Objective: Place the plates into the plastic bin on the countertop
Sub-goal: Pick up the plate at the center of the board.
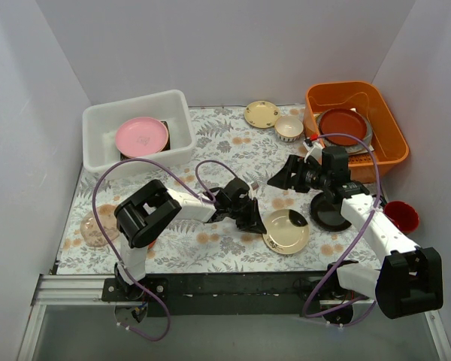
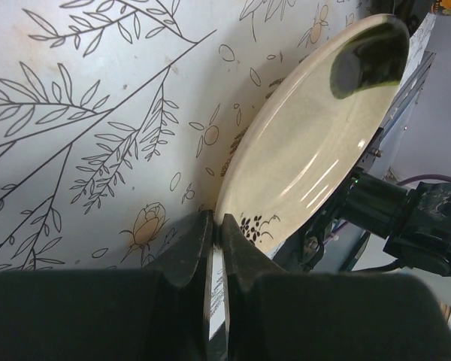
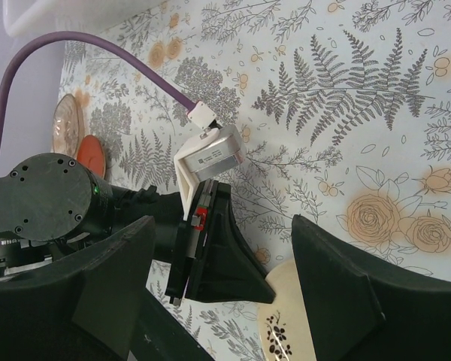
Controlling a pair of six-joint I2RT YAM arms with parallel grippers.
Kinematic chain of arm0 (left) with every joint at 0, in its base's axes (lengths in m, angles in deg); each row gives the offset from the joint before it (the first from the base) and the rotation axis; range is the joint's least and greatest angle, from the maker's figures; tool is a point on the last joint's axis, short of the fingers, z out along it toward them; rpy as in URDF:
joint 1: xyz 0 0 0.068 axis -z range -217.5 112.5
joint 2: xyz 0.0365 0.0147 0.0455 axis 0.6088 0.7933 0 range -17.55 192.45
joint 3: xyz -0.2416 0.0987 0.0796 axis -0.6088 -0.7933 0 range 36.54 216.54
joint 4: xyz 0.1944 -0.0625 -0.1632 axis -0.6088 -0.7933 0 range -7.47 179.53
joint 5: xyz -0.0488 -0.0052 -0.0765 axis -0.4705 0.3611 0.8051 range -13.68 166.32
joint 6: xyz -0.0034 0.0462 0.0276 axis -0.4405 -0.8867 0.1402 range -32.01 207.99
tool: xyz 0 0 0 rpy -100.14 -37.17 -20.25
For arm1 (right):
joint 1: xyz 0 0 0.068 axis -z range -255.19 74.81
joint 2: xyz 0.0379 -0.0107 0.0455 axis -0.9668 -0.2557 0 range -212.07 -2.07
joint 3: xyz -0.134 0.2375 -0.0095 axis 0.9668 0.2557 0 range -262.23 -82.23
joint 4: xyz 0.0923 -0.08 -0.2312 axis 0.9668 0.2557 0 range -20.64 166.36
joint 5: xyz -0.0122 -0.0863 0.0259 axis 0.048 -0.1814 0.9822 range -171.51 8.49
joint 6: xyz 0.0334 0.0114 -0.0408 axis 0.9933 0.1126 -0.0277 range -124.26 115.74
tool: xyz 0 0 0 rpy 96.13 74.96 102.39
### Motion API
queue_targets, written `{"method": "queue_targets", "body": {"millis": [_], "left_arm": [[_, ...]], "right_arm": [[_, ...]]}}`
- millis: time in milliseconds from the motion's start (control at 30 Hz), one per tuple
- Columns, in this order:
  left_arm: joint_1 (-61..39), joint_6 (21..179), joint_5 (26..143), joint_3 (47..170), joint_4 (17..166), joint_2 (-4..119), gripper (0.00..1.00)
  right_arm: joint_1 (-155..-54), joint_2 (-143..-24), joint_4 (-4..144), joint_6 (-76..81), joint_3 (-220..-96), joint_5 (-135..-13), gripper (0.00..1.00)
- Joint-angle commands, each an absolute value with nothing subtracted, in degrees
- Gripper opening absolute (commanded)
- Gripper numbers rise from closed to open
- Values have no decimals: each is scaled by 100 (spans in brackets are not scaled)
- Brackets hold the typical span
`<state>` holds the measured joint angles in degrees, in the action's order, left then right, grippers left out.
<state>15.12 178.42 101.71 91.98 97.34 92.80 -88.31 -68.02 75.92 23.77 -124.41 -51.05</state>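
The white plastic bin [image 1: 98, 143] stands at the back left and holds a pink plate [image 1: 141, 137] over a dark dish. A cream plate with a black flower mark [image 1: 287, 233] lies on the fern-print countertop [image 1: 233, 143]. My left gripper [image 1: 260, 223] is shut on its near-left rim; the left wrist view shows the fingertips [image 2: 216, 218] pinching the plate's edge [image 2: 301, 150]. My right gripper [image 1: 284, 177] is open and empty, hovering behind that plate; its wrist view [image 3: 222, 226] looks down on the left gripper and the plate's rim [image 3: 286, 327]. A black round plate [image 1: 329, 213] lies under the right arm.
A yellow plate [image 1: 261, 113] and a small patterned bowl [image 1: 289, 128] sit at the back. The orange tub [image 1: 387, 124] at the back right holds a red-brown plate. A translucent plate [image 1: 96, 226] and a red-orange saucer [image 3: 92, 156] lie at the left. A red dish [image 1: 401, 216] sits off the cloth, right.
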Motion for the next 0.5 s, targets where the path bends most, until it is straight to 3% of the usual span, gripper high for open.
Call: {"method": "queue_targets", "body": {"millis": [0,467], "left_arm": [[1515,17606,9663,9271,9112,9065,0],[847,17263,9461,9174,8593,8222,0]], "right_arm": [[-8802,-6649,7393,2281,-12416,-4986,80],[-8802,-6649,7322,2333,-12363,-4925,80]]}}
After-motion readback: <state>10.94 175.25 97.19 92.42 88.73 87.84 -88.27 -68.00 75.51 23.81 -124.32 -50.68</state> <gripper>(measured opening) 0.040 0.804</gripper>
